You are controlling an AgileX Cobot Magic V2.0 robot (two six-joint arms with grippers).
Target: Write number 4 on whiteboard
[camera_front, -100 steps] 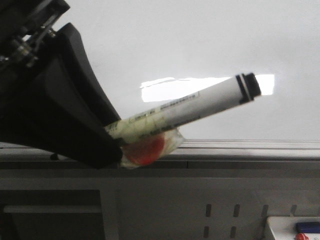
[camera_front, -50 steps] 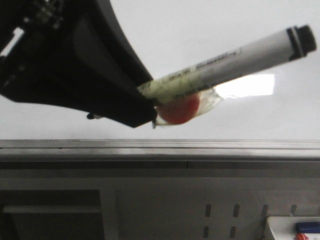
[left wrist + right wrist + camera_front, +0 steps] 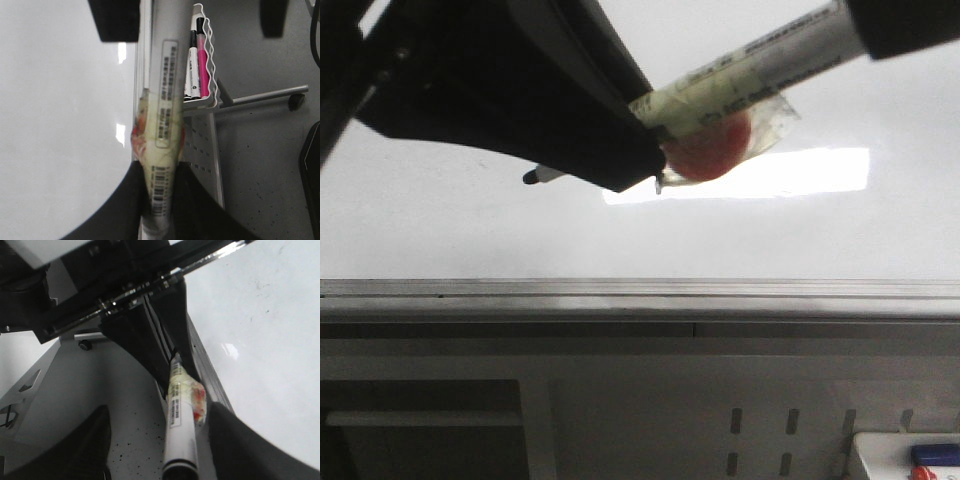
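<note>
Whiteboard (image 3: 470, 230) filled the background, no 4 visible on it | left gripper (image 3: 645, 150) at 11 o'clock, jaws clamped on marker (image 3: 760, 60) | right gripper (image 3: 155, 450) jaws wide, empty | progress judged: writing not begun, all strokes left.

The left arm is reaching in from the upper left of the front view, its black hand (image 3: 620, 150) raised and pointing down to the right. Its fingers (image 3: 200, 210) are clamping a marker (image 3: 760, 65) between them, the marker's barrel sticking out past the fingertips up to the right. The right hand (image 3: 155, 450) is hovering just behind the marker's rear end, its two dark fingers (image 3: 85, 445) spread wide on either side of the barrel and not touching it.
</note>
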